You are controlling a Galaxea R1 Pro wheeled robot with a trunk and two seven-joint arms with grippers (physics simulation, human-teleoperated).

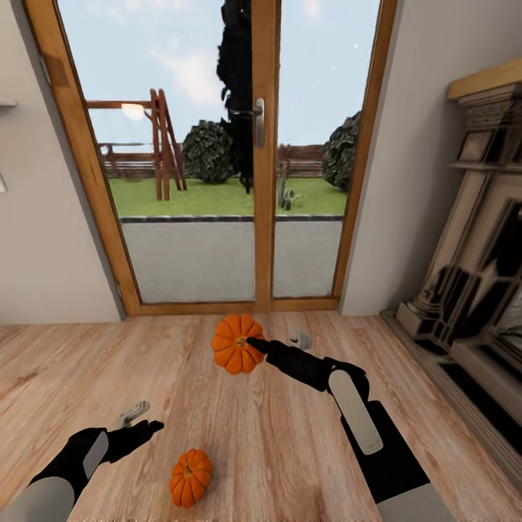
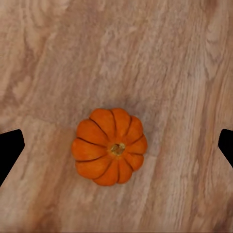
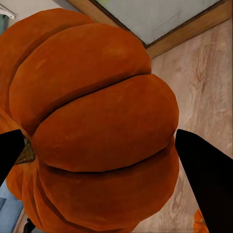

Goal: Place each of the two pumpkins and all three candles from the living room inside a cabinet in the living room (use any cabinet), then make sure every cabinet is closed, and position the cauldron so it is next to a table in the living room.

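Observation:
One orange ribbed pumpkin (image 1: 233, 344) hangs above the wooden floor, in front of the glass door, with my right gripper (image 1: 264, 344) shut on it. In the right wrist view this pumpkin (image 3: 97, 121) bulges between the two dark fingers of the right gripper (image 3: 104, 160). A second pumpkin (image 1: 191, 477) lies on the floor near me, stem up. My left gripper (image 1: 141, 422) hovers open above and to the left of it. The left wrist view looks straight down on that pumpkin (image 2: 109, 146), well below the spread left gripper (image 2: 117, 145). The candles, cabinet, table and cauldron are out of view.
A wood-framed glass double door (image 1: 261, 145) closes the room ahead, with a garden outside. A dark-and-cream fireplace surround (image 1: 471, 290) stands along the right wall. A plain wall (image 1: 43, 239) is at the left. Plank floor (image 1: 87, 377) spreads around both arms.

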